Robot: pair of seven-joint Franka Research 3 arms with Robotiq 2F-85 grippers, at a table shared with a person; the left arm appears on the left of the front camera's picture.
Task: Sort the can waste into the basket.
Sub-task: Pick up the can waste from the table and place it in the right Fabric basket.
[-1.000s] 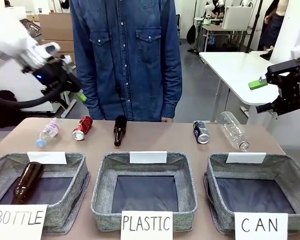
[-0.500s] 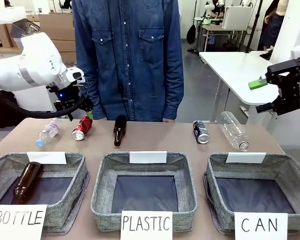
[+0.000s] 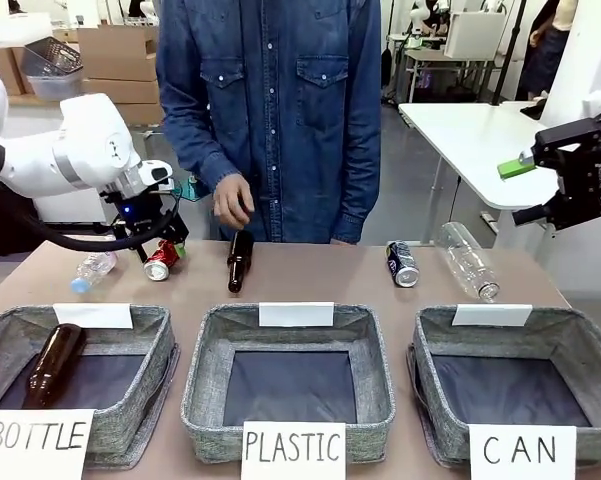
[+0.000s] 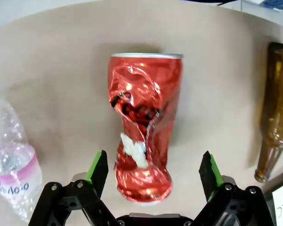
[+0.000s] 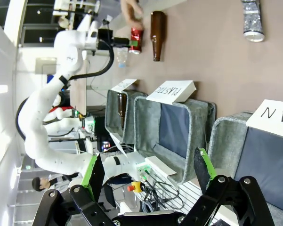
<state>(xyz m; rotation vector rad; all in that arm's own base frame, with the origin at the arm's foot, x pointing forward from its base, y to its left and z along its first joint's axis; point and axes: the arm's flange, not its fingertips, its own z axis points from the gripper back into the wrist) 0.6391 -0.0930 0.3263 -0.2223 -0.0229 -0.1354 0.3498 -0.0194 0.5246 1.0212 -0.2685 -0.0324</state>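
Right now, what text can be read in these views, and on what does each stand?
"BOTTLE": card on the left basket.
"PLASTIC": card on the middle basket.
"CAN": card on the right basket.
Red can: lettering crumpled, unreadable.
Dark can, plastic bottle label: too small.

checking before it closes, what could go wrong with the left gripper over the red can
The red can is crushed unevenly, so the open left gripper may slip or pinch only its end. The crumpled plastic bottle lies close beside one finger and could get nudged. The person's hand hangs near the brown bottle, along the way to the CAN basket.
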